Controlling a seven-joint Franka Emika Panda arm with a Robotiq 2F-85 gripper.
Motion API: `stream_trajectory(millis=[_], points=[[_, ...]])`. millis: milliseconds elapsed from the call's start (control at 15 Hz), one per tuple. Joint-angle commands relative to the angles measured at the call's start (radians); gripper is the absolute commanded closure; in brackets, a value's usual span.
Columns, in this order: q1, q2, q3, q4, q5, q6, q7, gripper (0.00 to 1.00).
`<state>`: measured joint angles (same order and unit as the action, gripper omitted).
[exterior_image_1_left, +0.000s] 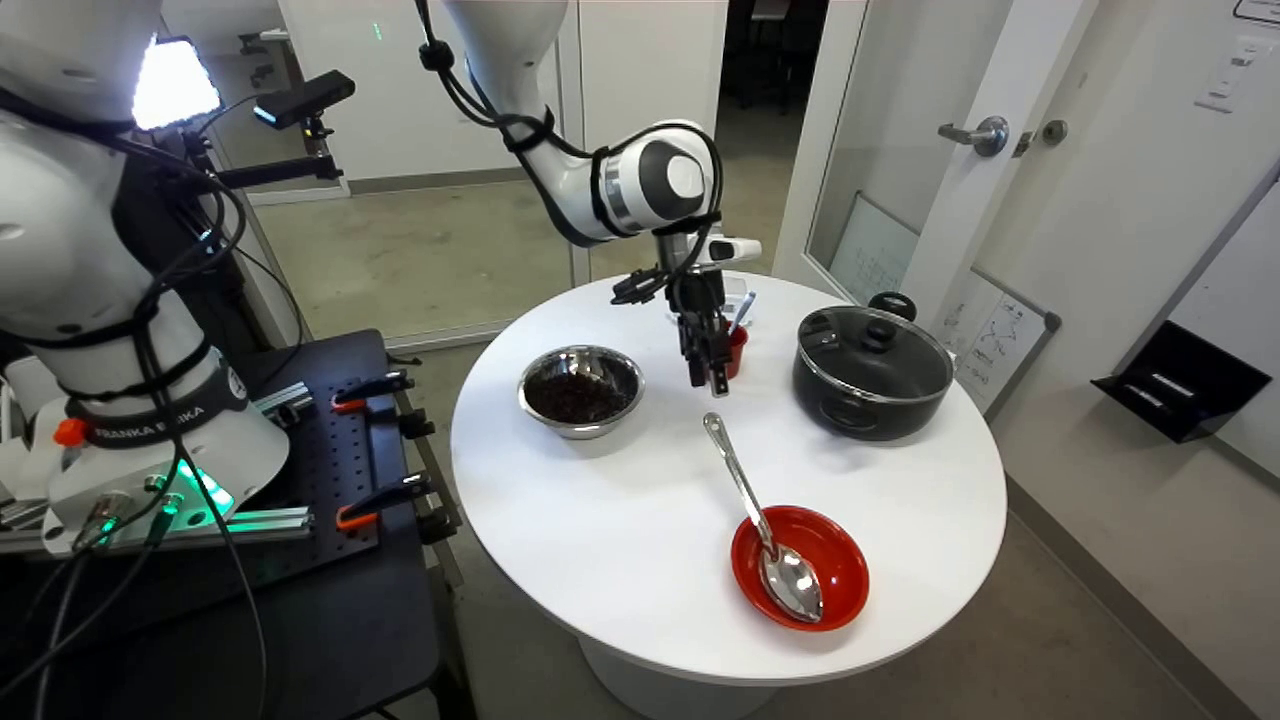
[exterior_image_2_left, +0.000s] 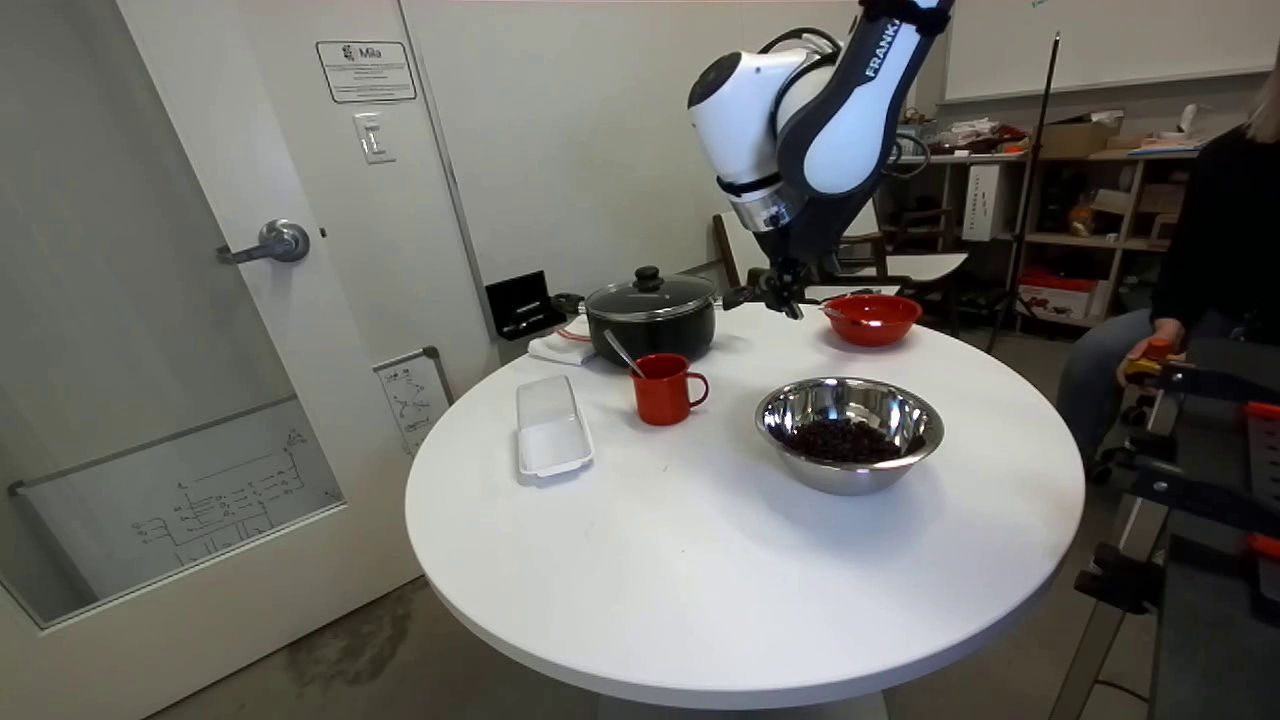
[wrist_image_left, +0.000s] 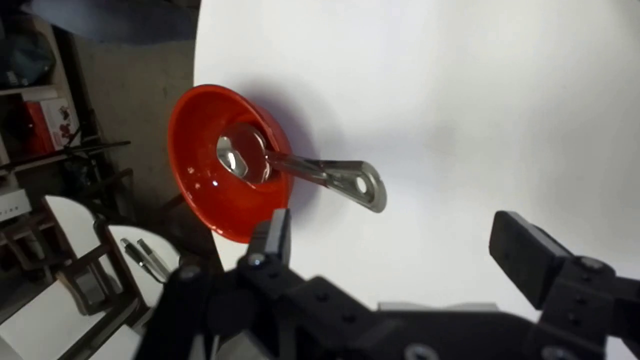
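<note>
Gripper (wrist_image_left: 393, 240) released, jaws apart above round white table (exterior_image_1_left: 600, 520).
Nearest item: 1 metal serving spoon (wrist_image_left: 302, 168), resting in 1 red bowl (wrist_image_left: 235, 205), handle projecting past the rim.

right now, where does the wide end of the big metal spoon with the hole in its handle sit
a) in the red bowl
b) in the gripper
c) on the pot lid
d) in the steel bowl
A: the wrist view shows the spoon lying with its wide end inside the red bowl.
</note>
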<state>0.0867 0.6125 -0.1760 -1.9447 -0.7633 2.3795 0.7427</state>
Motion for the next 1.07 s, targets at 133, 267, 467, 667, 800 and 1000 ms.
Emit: stream_trajectory(millis=[133, 267, 467, 667, 800, 1000], points=[[0.024, 0.034, -0.049, 0.029, -0.155, -0.018, 0.006, 0.00], [0.009, 0.035, -0.036, 0.034, -0.142, -0.021, 0.011, 0.00], [0.008, 0.043, -0.030, 0.041, -0.130, -0.023, 0.022, 0.00], [0.015, 0.053, -0.030, 0.043, -0.130, -0.032, 0.052, 0.00], [0.016, 0.055, -0.027, 0.040, -0.130, -0.036, 0.057, 0.00], [0.019, 0.061, -0.028, 0.036, -0.136, -0.033, 0.073, 0.00]])
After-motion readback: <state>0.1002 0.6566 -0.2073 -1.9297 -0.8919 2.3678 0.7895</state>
